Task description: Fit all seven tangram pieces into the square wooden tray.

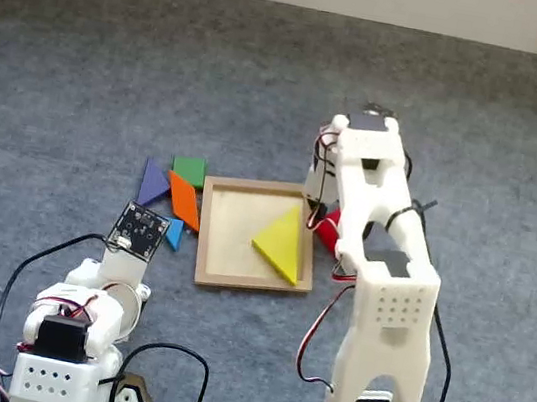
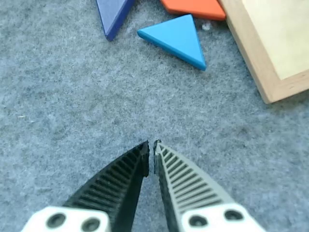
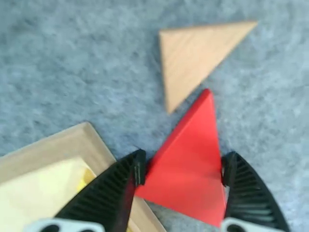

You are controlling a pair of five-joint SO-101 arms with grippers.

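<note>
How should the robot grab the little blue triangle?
Probably from straight above, since the blue triangle lies flat on the carpet. Pinch its thin sides: one finger on the long edge, the other at the opposite corner. The left gripper must open first.

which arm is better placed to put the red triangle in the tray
Right. Its end effector straddles the red triangle beside the tray; the left end effector is shut over carpet.
</note>
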